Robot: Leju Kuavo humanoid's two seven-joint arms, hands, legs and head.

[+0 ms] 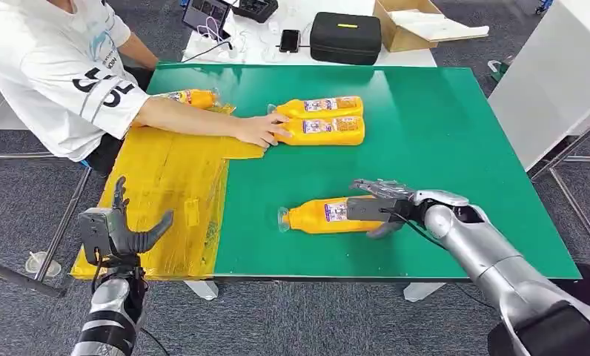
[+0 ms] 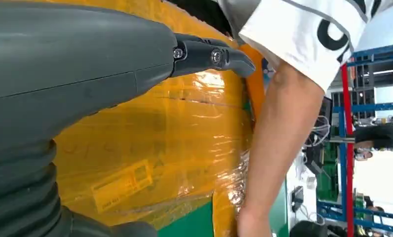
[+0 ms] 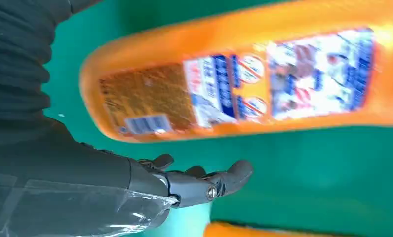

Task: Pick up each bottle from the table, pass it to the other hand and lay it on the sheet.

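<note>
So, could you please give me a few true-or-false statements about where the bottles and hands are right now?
1. Four orange plastic bottles lie flat. True: the nearest, a touching pair, and one at the yellow plastic sheet.
2. The right robot hand has lifted the nearest bottle. False: it still lies on the green table mat.
3. The left robot hand holds a bottle. False: it is empty.
4. A person's hand touches the pair. True.

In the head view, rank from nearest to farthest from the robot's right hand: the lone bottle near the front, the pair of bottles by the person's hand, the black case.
From the right hand:
1. Lone bottle, at the hand, front of the green table.
2. Pair of bottles, mid-table by the person's hand.
3. Black case, on the white table behind.
</note>
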